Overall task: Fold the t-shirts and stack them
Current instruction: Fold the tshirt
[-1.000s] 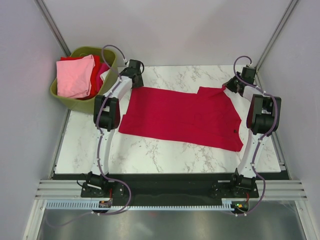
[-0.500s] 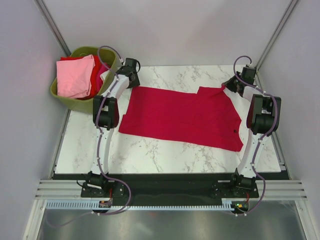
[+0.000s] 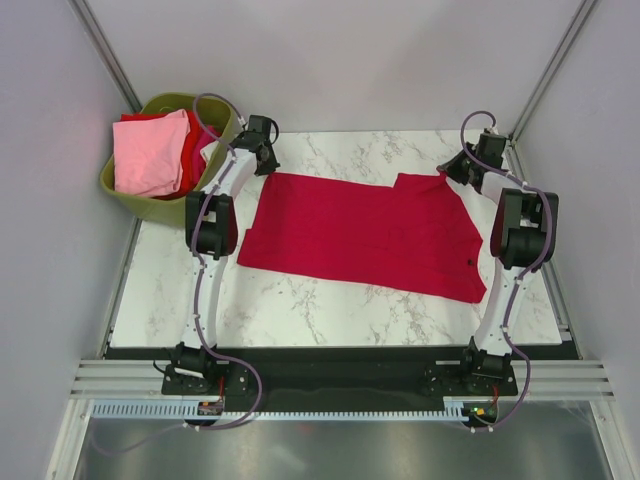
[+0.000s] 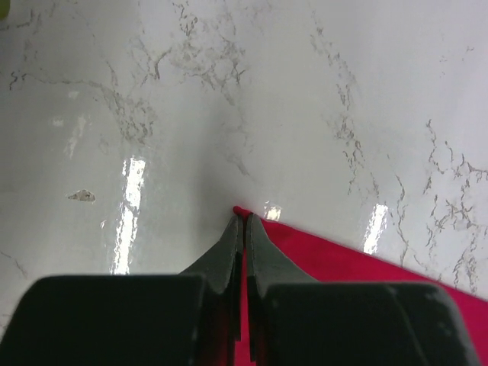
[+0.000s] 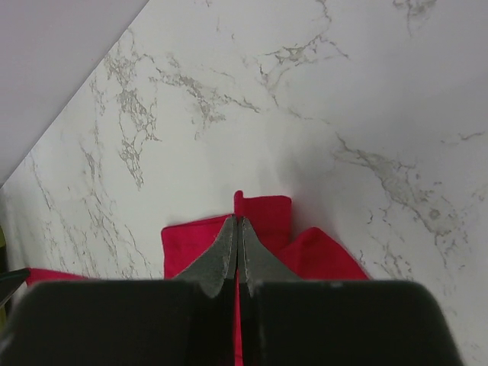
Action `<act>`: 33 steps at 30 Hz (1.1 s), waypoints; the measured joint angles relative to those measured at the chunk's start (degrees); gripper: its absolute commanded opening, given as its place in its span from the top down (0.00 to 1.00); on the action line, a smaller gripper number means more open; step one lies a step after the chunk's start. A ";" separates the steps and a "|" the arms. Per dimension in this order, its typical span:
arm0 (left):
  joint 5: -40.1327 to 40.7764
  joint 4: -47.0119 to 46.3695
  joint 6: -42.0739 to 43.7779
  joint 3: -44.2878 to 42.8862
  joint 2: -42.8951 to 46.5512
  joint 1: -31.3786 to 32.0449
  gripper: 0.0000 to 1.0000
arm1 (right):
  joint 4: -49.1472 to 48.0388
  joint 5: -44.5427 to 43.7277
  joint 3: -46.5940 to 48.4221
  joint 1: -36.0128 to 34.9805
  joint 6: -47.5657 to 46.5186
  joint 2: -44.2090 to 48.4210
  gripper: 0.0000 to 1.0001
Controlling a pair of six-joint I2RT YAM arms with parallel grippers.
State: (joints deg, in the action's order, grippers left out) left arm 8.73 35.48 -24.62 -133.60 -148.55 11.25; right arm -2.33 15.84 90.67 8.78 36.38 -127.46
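A crimson red t-shirt [image 3: 365, 235] lies spread flat across the marble table [image 3: 330, 305], its small dark neck label [image 3: 470, 262] near the right side. My left gripper [image 3: 267, 168] is at the shirt's far left corner. In the left wrist view the left gripper [image 4: 244, 221] is shut on that corner of red cloth [image 4: 343, 263]. My right gripper [image 3: 447, 175] is at the far right corner, by a folded-over sleeve. In the right wrist view the right gripper [image 5: 238, 221] is shut on the red cloth [image 5: 271, 213].
An olive-green basket [image 3: 150, 207] stands on the table's far left corner. It holds a light pink shirt [image 3: 150, 150] on top of red [image 3: 192, 150] and magenta [image 3: 208, 137] cloth. Grey walls close in both sides and the back.
The left gripper's jaws have closed on the shirt's far left corner after shifting slightly back and left. The right gripper has shifted slightly left, still pinching its corner.
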 measured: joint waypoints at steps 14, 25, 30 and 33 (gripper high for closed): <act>-0.11 -13.05 0.04 18.91 9.31 0.46 0.98 | 2.40 0.85 -0.63 -1.97 -2.45 4.52 1.00; 1.53 -20.15 0.33 33.64 19.06 0.90 0.98 | 3.04 0.81 -8.87 -2.25 -4.79 17.07 1.00; 3.48 -25.49 0.52 39.91 24.41 0.87 0.98 | 4.59 0.72 -12.98 -2.25 -5.84 21.81 1.00; 4.50 -28.33 0.59 42.80 26.88 0.87 0.98 | 5.31 0.55 -14.80 -2.27 -6.36 24.48 1.00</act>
State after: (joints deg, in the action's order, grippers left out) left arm 13.23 7.16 -24.03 -90.80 -121.67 12.12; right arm 2.98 16.38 75.88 6.50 30.02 -102.98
